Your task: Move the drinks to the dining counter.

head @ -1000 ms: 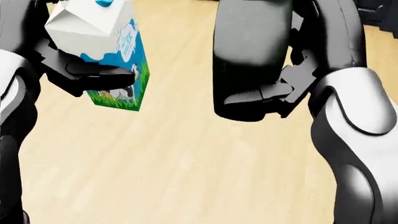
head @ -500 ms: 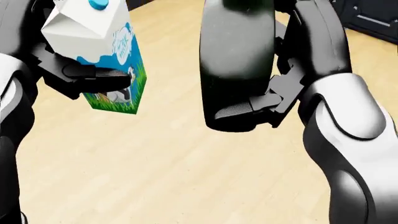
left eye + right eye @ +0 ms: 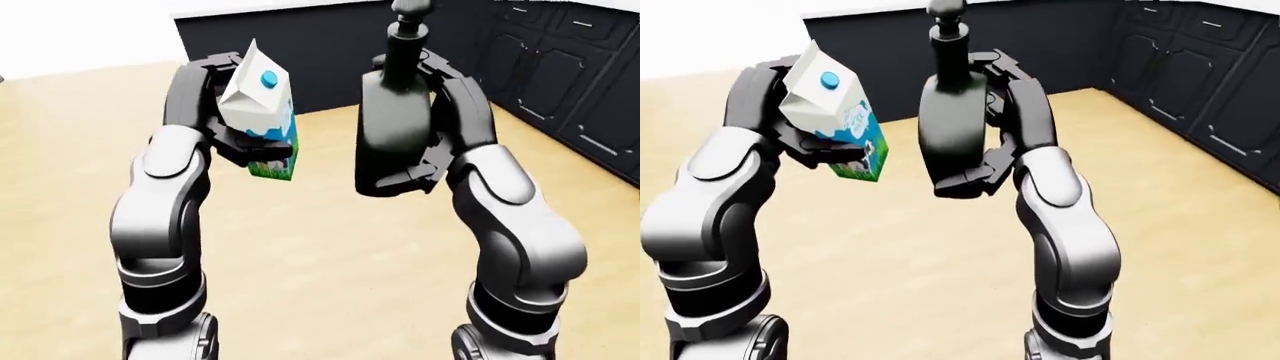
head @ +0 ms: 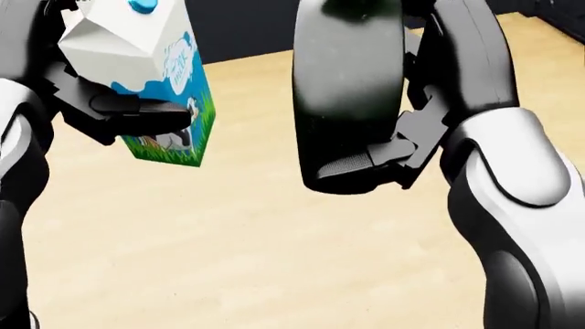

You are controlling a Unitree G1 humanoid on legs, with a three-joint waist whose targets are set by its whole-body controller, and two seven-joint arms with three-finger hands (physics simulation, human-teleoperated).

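Left hand (image 3: 240,142) clamped round milk carton (image 3: 262,116), carton tilted, raised at chest height. Right hand (image 3: 420,161) gripping dark bottle (image 3: 393,127), upright, beside carton, apart. Wooden floor (image 3: 320,255) below; dark cabinets (image 3: 560,82) at right.

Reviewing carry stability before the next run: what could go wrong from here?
1. The milk carton sits tilted in the left hand, fingers only across its lower half; it could slip or tip out.
2. The tall dark bottle is pinched low by the right hand, so it may pivot.
3. Both drinks hang over bare wooden floor; a drop goes all the way down.
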